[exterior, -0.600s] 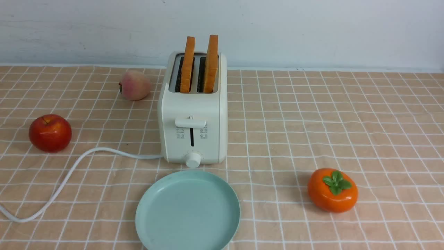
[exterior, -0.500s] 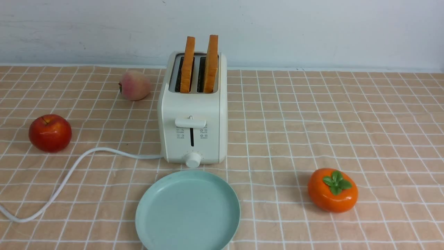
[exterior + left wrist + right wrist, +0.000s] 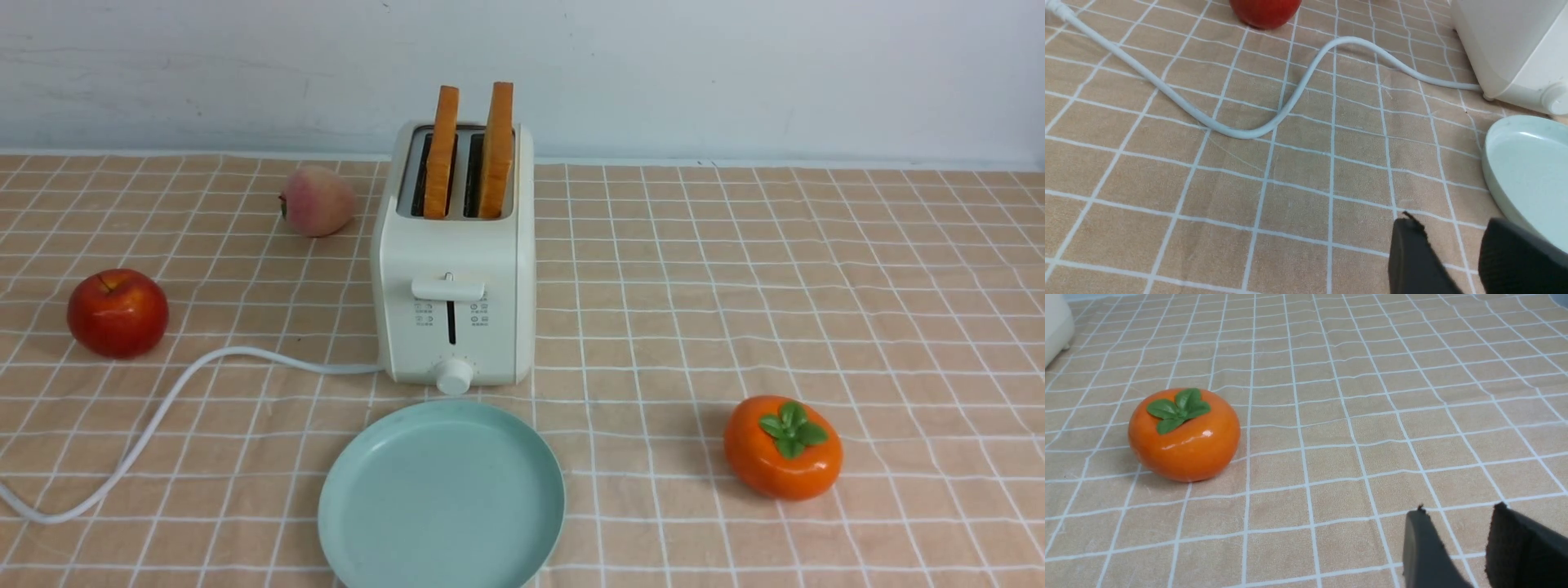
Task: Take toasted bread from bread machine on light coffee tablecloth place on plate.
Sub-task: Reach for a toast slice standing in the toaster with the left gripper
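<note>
At the centre of the front view, the toasted bread (image 3: 442,155) is standing upright in the bread machine (image 3: 453,286), both slices protruding; the plate (image 3: 441,498) is lying just in front on the light coffee tablecloth (image 3: 735,269); no arm is being shown. Across the left wrist view, the left gripper (image 3: 1447,228) is being held parted and empty beside the plate rim. Across the right wrist view, the right gripper (image 3: 1457,514) is being held likewise, apart from an orange persimmon (image 3: 1184,435). By judgement, a slice is best being approached from above, pinched across its faces, lifted straight.
</note>
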Tool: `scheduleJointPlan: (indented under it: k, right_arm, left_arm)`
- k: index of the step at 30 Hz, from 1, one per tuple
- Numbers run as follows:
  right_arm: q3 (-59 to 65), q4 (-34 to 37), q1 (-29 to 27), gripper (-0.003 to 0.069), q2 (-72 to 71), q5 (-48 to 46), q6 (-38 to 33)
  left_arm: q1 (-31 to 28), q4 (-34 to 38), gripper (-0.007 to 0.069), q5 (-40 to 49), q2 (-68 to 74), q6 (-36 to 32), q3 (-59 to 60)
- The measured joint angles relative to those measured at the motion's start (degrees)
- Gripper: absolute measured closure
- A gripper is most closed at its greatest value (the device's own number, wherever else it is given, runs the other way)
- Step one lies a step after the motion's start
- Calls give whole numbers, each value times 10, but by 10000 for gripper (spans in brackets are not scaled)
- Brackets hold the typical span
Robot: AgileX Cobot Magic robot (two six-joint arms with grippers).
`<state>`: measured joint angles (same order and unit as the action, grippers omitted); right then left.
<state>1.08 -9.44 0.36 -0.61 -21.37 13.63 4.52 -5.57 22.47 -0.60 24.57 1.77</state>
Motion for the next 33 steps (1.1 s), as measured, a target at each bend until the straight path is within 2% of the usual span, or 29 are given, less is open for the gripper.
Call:
scheduleJointPlan:
  k: [3,7,16,18,20,25,28,29,30,31,32,33]
  right_arm:
    - [0,0,0,419,0,0,0]
    - [0,0,0,419,0,0,0]
    - [0,6,0,419,0,1,6]
    - [1,32,0,419,0,19,30]
    - [3,100,0,419,0,68,85]
    - [3,164,0,419,0,163,169]
    - [3,171,-1,419,0,210,183]
    - [3,173,-1,419,0,223,185]
    - [3,174,-1,419,0,232,186]
    - [3,174,-1,419,0,235,186]
    - [3,174,-1,419,0,246,186]
    - [3,177,-1,419,0,256,186]
  left_arm:
    - [0,-27,383,-24,0,1,0]
    - [0,-26,383,-75,0,20,0]
    - [0,37,383,-164,0,118,0]
    - [0,40,383,-181,0,134,0]
    - [0,42,383,-205,0,159,0]
    - [0,42,386,-274,0,192,0]
    - [0,43,431,-309,0,208,0]
    - [0,43,480,-327,0,213,0]
    - [0,43,562,-348,0,219,0]
    - [0,43,574,-348,0,219,0]
    - [0,43,638,-358,0,223,-10]
    - [0,43,638,-359,0,224,-20]
